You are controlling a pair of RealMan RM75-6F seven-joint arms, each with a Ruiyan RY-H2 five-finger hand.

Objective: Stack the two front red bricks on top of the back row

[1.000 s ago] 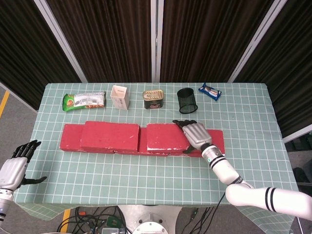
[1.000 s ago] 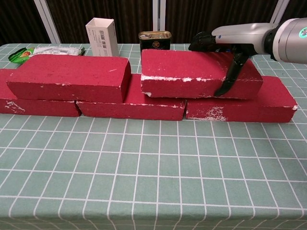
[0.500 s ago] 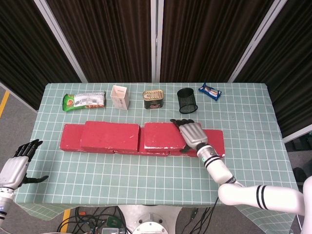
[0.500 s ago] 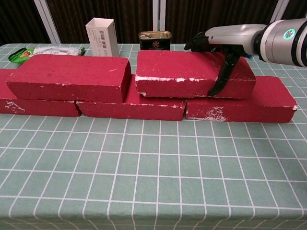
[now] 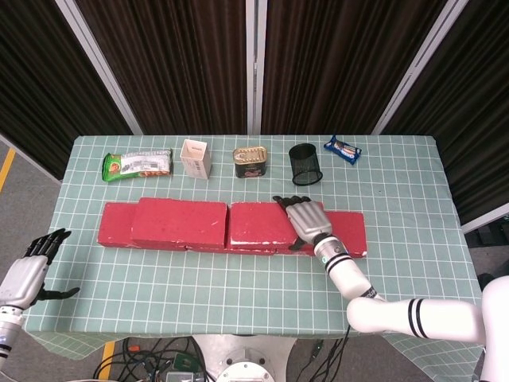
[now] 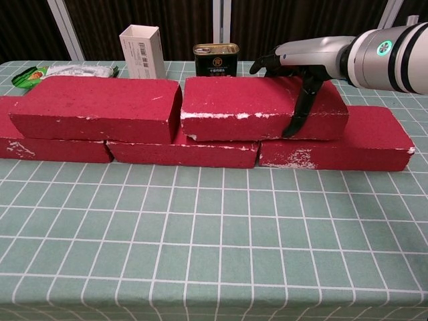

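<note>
On top of the back row (image 6: 334, 150), the right brick (image 6: 257, 107) lies long side left to right, almost touching the left brick (image 6: 93, 107). The right robot hand (image 5: 305, 222) grips its right end, fingers over the back and thumb in front. The left robot hand (image 5: 30, 269) hangs open over the left edge of the tabletop (image 5: 238, 290).

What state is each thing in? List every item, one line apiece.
Right top brick: stacked on the bottom row, gripped by the right hand.
Left top brick: stacked on the bottom row, free.
Bottom row of bricks: flat on the table.
Right hand: fingers over the back edge, thumb on the front face.
Left hand: open, over the table's edge.
Mesh cup: upside down.
White box: upright.
Tin can: closed.
Green packet: lying flat.
</note>
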